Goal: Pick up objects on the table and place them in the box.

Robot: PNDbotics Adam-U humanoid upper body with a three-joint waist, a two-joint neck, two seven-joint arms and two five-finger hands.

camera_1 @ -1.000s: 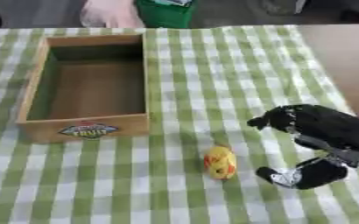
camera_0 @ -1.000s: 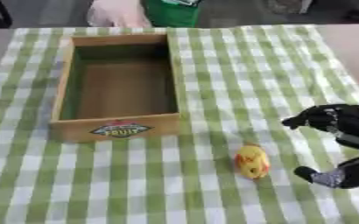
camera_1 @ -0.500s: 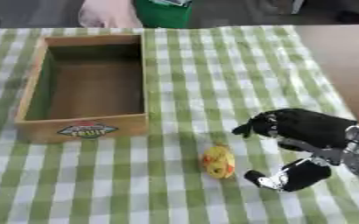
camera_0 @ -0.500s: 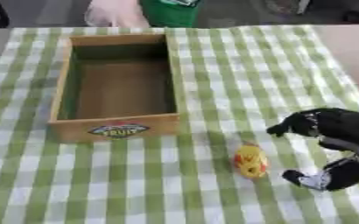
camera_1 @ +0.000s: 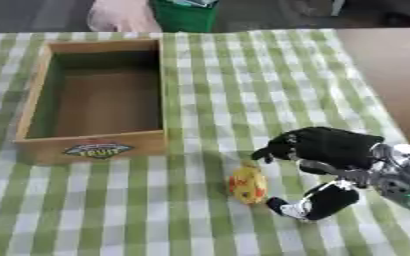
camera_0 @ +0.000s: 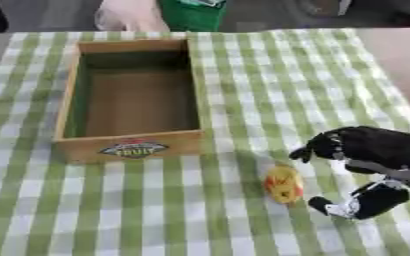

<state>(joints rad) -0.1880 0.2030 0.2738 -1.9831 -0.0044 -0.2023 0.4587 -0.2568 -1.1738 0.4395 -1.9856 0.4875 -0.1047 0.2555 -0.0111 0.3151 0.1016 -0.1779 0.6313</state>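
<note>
A small yellow and orange egg-shaped object (camera_0: 284, 183) lies on the green checked cloth, in front and to the right of the wooden box (camera_0: 65, 103). The box is empty, with a fruit label on its near wall. My right hand (camera_1: 329, 150) comes in from the right, open, its fingers above and its thumb below, just to the right of the yellow object with a small gap between them. My left hand shows in no view.
The checked tablecloth (camera_0: 270, 70) covers most of the table, and bare brown tabletop (camera_1: 392, 65) shows at the far right. At the far edge stand a green container (camera_0: 191, 12) and a pink plastic bag.
My right hand has moved left, closing in on the yellow object. The object and the box have not moved.
</note>
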